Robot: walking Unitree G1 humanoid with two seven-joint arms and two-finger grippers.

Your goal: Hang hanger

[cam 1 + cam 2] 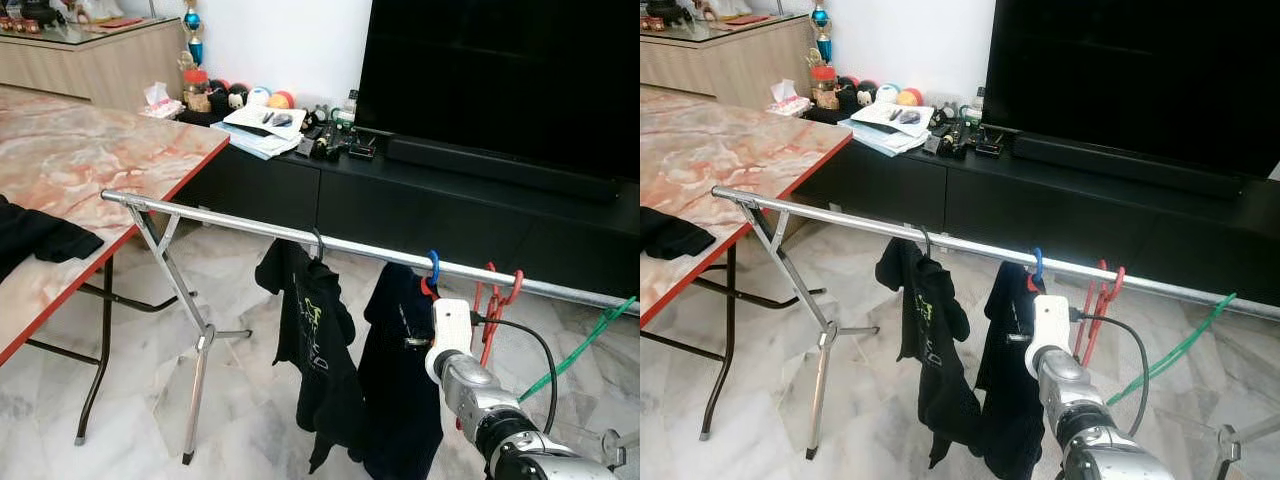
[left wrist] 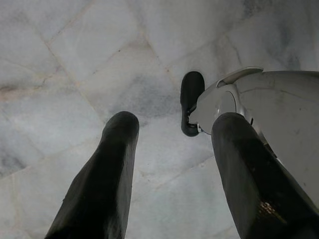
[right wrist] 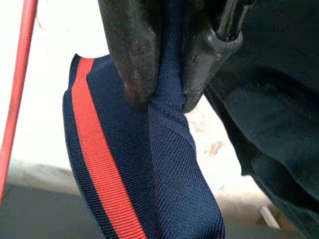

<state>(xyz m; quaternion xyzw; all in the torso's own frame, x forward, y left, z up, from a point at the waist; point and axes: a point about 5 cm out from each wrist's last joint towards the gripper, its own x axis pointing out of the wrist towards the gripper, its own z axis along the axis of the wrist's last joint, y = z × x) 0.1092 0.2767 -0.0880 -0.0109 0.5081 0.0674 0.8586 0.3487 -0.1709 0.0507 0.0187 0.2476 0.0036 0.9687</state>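
Navy cloth (image 3: 164,164) with a red stripe is pinched between the right gripper's (image 3: 167,94) nearly closed fingers — up at the blue hanger (image 1: 432,272) on the steel rail (image 1: 250,226) — while the left gripper (image 2: 174,149) hangs open over marble floor (image 2: 75,59).

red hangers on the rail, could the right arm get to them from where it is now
Probably yes, but not freely: the red hangers hang on the rail just beside the right gripper, whose fingers are pinched on the navy garment, so it would have to let go first.
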